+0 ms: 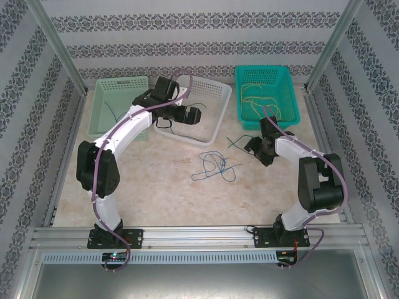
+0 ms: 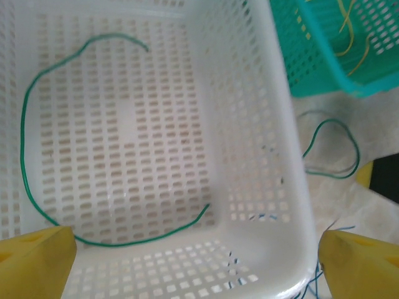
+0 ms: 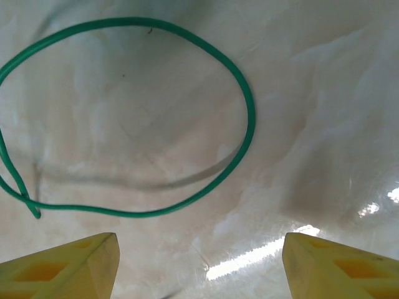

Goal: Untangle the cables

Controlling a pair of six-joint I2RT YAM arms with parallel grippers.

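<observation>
Where patterned walls [image 1: 187, 25] enclose the table [image 1: 156, 199], cables [image 1: 212, 166] lie.

Blue cables [image 1: 215, 167] lie tangled at the desk's [image 1: 156, 184] middle. A green cable [image 2: 24, 149] curls on the white basket's [image 2: 249, 124] floor. A green loop [image 3: 250, 121] lies flat on the desk, and yellow cables [image 1: 262, 99] lie in the teal basket [image 1: 262, 68].

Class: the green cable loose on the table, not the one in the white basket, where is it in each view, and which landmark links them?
Top external: green cable right of centre, between white basket and right gripper.
Left wrist: cable at right edge, outside the white basket's wall.
Right wrist: cable as big loop above the fingers.
Landmark: the marbled table under it.
</observation>
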